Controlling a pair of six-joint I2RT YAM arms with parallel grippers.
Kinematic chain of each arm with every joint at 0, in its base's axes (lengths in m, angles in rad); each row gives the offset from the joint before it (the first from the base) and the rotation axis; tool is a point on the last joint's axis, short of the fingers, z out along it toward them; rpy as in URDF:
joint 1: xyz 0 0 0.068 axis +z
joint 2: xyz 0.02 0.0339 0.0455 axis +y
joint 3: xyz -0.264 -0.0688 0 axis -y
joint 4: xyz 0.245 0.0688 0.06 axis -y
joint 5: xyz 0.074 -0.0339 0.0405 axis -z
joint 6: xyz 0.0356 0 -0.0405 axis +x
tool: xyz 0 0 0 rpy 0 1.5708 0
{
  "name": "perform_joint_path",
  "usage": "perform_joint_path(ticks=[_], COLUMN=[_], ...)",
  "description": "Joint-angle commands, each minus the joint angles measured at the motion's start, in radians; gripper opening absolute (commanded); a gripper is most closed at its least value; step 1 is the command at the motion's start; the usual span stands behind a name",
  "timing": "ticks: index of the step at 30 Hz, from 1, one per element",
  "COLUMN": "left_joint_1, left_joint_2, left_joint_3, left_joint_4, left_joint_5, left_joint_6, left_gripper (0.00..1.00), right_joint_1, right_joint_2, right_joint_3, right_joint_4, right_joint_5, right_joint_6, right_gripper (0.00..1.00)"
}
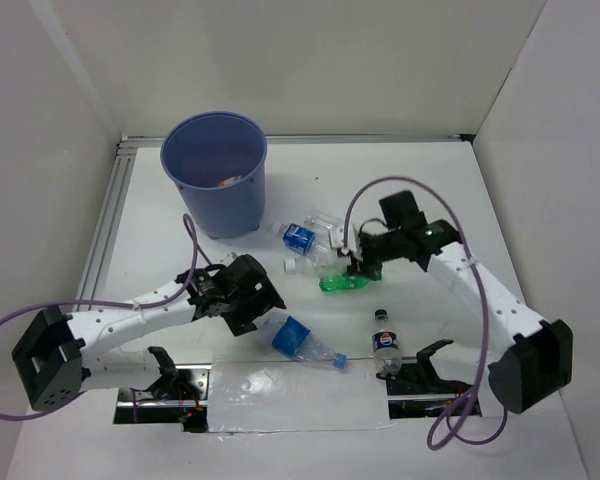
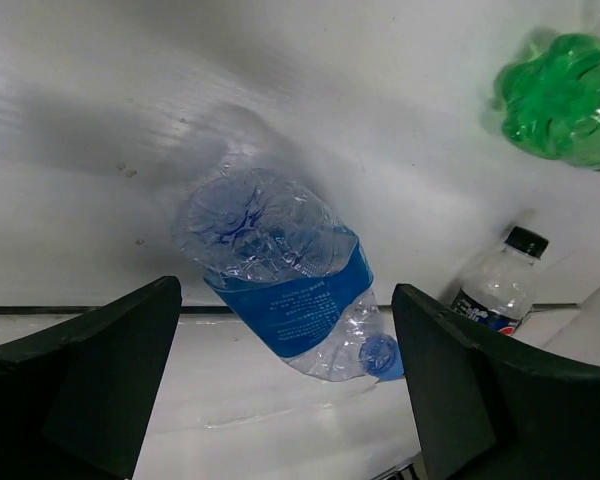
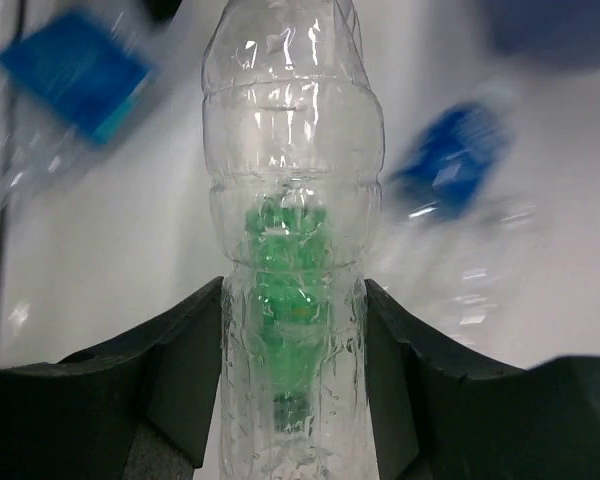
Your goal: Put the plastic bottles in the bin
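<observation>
Bottles lie across the middle of the desk (image 1: pixel 430 180), and the bin (image 1: pixel 215 215) stands at upper left of the top view, upright and open.

The right hand (image 1: pixel 358 264) is centre-right, grasping the clear bottle (image 3: pixel 295 150). In the wrist view both fingers (image 3: pixel 180 340) lie against the bottle's sides near one end. How firm the squeeze is I cannot tell. The bottle's long axis runs straight away from the hand, pointing left in the top view, roughly towards the bin. The green bottle (image 1: pixel 348 283) shows through it from beneath, but the clear one is already lifted well above it. A far blue bottle (image 1: pixel 300 237) lies just above the clear one.

The left hand (image 1: pixel 255 300) is released and spread wide, holding nothing. The blue bottle (image 1: pixel 298 338) lies on its side just to the lower right of it. Its axis slants from upper left to lower right, with the cap at the far, lower-right end. In the left wrist view it sits between the two fingers but beyond their tips, so I judge a short reach forward is needed before clenching. This arm is the nearer one to the bin.

A small bottle (image 1: pixel 385 345) lies on its side at lower right, apart from both hands.
</observation>
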Motion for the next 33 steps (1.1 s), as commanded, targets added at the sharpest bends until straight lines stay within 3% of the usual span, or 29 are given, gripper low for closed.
perform_joint_path(ticks=[1,5,10,14,16,17,19,22,24,25,27,30,32,33], left_joint_1=[-0.017,-0.028,-0.063,-0.114,-0.141,-0.150,-0.163,-0.172,-0.181,-0.193,-0.204,-0.230,-0.244,-0.261], left_joint_2=[0.039,0.076,0.097,0.085,0.042,0.024,-0.018,-0.100,-0.146,-0.160,-0.170,-0.171,-0.139,-0.127], left_joint_3=[0.020,0.040,0.106,0.155,0.169,0.158,0.134,0.097,0.057,0.043,0.008,0.008,0.026,0.040], left_joint_4=[0.067,0.087,0.098,0.089,0.092,0.092,0.107,0.130,0.144,0.173,0.208,0.277,0.305,0.325], left_joint_5=[0.050,0.019,-0.067,-0.189,-0.231,-0.231,-0.257,-0.245,-0.220,-0.209,-0.164,-0.123,-0.071,-0.051], left_joint_6=[0.016,0.171,0.444,0.714,0.862,0.863,0.940,0.998,0.998,1.029,1.066,1.181,1.297,1.337], left_gripper=[0.99,0.99,0.99,0.99,0.98,0.98,0.97,0.95,0.94,0.94,0.94,0.97,0.97,0.98], right_joint_1=[0.021,0.082,0.179,0.232,0.242,0.242,0.242,0.251,0.251,0.251,0.251,0.239,0.214,0.202], right_joint_2=[-0.063,0.032,0.308,0.533,0.674,0.722,0.816,0.948,0.974,0.985,0.994,1.003,0.994,0.979], right_joint_3=[0.215,0.411,0.650,0.908,1.183,1.185,1.409,1.566,1.567,1.538,1.528,1.528,1.528,1.528], right_joint_4=[0.095,0.339,0.470,0.479,0.467,0.450,0.407,0.373,0.396,0.410,0.432,0.442,0.478,0.517], right_joint_5=[-0.079,0.028,0.168,0.250,0.263,0.263,0.254,0.223,0.196,0.171,0.133,0.094,0.085,0.073], right_joint_6=[0.202,0.339,0.327,0.339,0.384,0.384,0.427,0.471,0.490,0.523,0.556,0.646,0.729,0.766], right_gripper=[0.21,0.21,0.23,0.23,0.23,0.23,0.23,0.26,0.30,0.33,0.56,0.82,0.87,0.94])
